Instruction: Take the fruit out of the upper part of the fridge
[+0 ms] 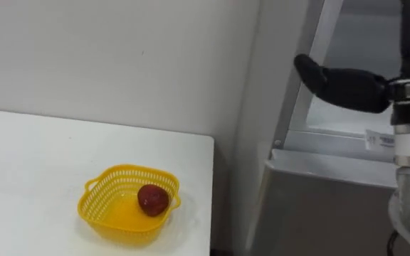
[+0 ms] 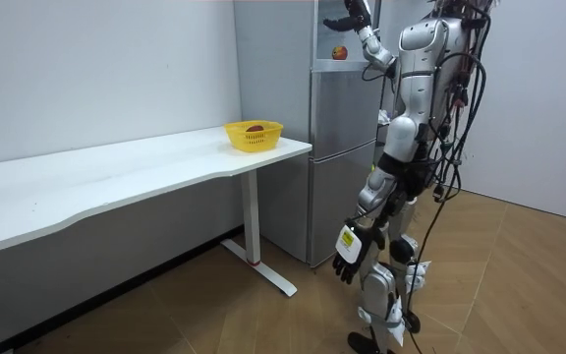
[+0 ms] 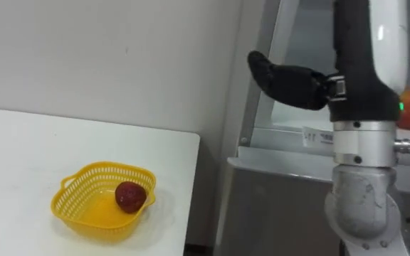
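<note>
Right robot hand (image 1: 340, 85), fingers straight and empty, was raised at the open upper fridge (image 2: 324, 34); the apple (image 2: 339, 52) sat on its shelf, not yet grasped. Left robot hand (image 2: 347, 258) hung relaxed, empty.

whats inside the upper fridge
One red apple, with the right hand open at the opening above it. The forearm hides part of the apple and the interior behind it.

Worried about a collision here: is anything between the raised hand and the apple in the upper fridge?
Nothing visible. The right hand hovers open just above the apple, which sits in the open top part of the fridge, with only bare space between them.
</note>
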Robot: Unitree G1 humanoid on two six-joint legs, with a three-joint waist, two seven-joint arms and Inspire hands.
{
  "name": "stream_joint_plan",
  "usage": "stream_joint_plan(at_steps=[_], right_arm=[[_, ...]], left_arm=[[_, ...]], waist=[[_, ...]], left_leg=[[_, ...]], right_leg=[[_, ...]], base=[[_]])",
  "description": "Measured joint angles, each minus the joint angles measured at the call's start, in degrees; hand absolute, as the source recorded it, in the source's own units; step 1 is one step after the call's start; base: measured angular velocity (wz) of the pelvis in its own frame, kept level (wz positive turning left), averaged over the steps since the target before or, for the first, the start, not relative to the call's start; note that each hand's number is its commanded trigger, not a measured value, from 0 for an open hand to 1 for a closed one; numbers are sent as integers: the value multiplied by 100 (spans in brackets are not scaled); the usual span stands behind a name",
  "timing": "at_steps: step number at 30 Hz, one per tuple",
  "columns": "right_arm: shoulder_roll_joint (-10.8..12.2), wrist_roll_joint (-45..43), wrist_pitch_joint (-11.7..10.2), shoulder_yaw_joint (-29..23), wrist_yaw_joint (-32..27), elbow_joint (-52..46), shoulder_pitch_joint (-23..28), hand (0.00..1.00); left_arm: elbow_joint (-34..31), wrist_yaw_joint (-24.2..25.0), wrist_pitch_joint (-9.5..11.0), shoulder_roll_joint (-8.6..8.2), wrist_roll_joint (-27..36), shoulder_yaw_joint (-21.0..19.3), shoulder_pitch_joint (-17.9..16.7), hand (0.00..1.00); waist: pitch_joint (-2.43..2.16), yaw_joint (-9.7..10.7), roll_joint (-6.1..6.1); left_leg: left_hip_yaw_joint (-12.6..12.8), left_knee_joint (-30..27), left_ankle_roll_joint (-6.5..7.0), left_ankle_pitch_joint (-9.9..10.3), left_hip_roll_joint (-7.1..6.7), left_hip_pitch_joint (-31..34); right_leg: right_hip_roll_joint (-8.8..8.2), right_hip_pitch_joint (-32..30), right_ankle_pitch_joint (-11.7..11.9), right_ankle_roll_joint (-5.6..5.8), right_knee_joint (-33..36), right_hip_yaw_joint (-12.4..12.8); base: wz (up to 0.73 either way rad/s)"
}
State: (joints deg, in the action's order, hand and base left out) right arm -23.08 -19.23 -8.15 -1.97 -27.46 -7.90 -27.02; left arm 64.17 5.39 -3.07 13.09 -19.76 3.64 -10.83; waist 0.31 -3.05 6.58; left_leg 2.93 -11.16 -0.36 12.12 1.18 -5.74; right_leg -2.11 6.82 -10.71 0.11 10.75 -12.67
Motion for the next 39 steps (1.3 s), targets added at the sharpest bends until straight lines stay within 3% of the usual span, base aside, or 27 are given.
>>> stream_joint_plan(at_steps=[3, 9, 23, 29, 34, 39], right_arm=[[-98, 14, -1, -85, -12, 143, 27, 0], [-550, 68, -40, -178, -141, 700, 27, 0], [-727, 17, -50, -280, -527, 1822, 24, 0], [-1065, 108, -28, -448, -525, 2335, 24, 0], [-1110, 235, 72, -633, -545, 2343, 24, 0], [-1351, 676, 78, -628, -472, 2662, 24, 0]], left_arm=[[0, 0, 0, -6, 4, 1, -73, 0], [0, 5, 86, 8, 29, 24, -157, 0], [-8, 2, 79, 44, -13, -25, -243, 0], [-14, 15, 76, 89, 1, -345, -252, 0], [-59, 25, 62, 140, -2, -440, -263, 0], [-248, 27, 61, 154, -9, -572, -296, 0]], waist=[[6, 114, 19], [28, 153, 68], [-35, 242, 203], [-60, 250, 235], [-68, 266, 285], [-62, 241, 390]], left_leg=[[-5, 3, -2, 2, 10, 5], [-26, -6, -4, 2, 13, 2], [-70, -26, -4, 3, 5, 26], [-107, -31, -7, 0, 4, 133], [-143, -68, -8, -1, 4, 191], [-146, -105, -8, -1, 3, 212]], right_leg=[[5, 2, 3, -5, 1, -16], [12, 11, 4, -7, 1, -15], [8, -10, 4, -7, 0, -60], [2, -74, 4, -8, 18, -110], [-1, -96, 4, -8, 3, -164], [-5, -121, 4, -9, 2, -172]], base=[[0], [0], [1], [2], [5], [0]])
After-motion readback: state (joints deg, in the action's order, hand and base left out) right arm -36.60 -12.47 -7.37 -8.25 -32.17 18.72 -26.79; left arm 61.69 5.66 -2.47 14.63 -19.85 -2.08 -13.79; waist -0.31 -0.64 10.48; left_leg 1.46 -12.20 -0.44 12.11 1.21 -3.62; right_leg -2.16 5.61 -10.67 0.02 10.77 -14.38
